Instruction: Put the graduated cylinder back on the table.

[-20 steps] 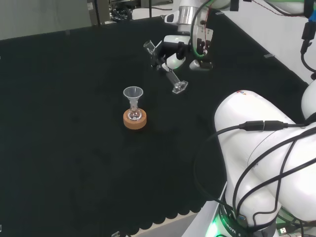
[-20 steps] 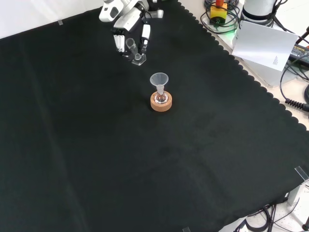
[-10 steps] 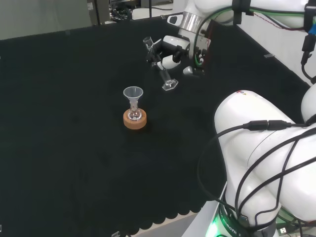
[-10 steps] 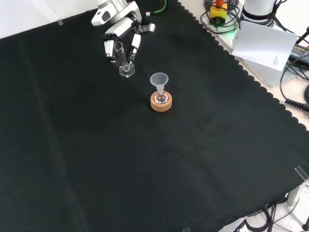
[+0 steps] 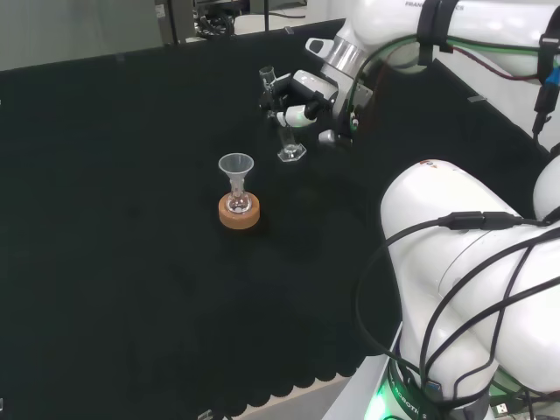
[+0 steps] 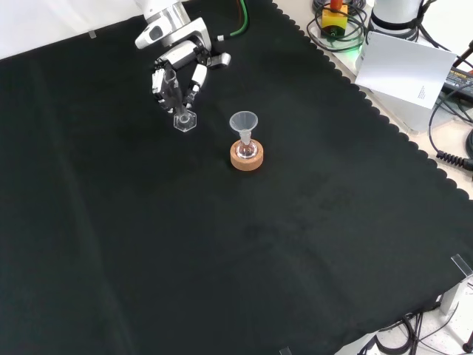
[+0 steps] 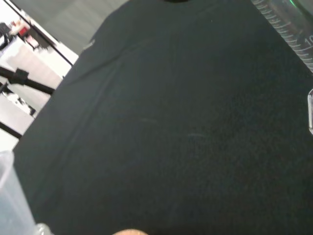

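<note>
Front view: robot hand fingers curled round graduated cylinder, clearly tilted, base well above cloth.

Even bright light, black cloth swallowing shadows; the wrist view's near edges blur.

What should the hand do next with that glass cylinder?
Probably turn it upright, ease it down, then let go. The hand holds the cylinder clearly tilted, its base well above the cloth, beside the funnel.
</note>
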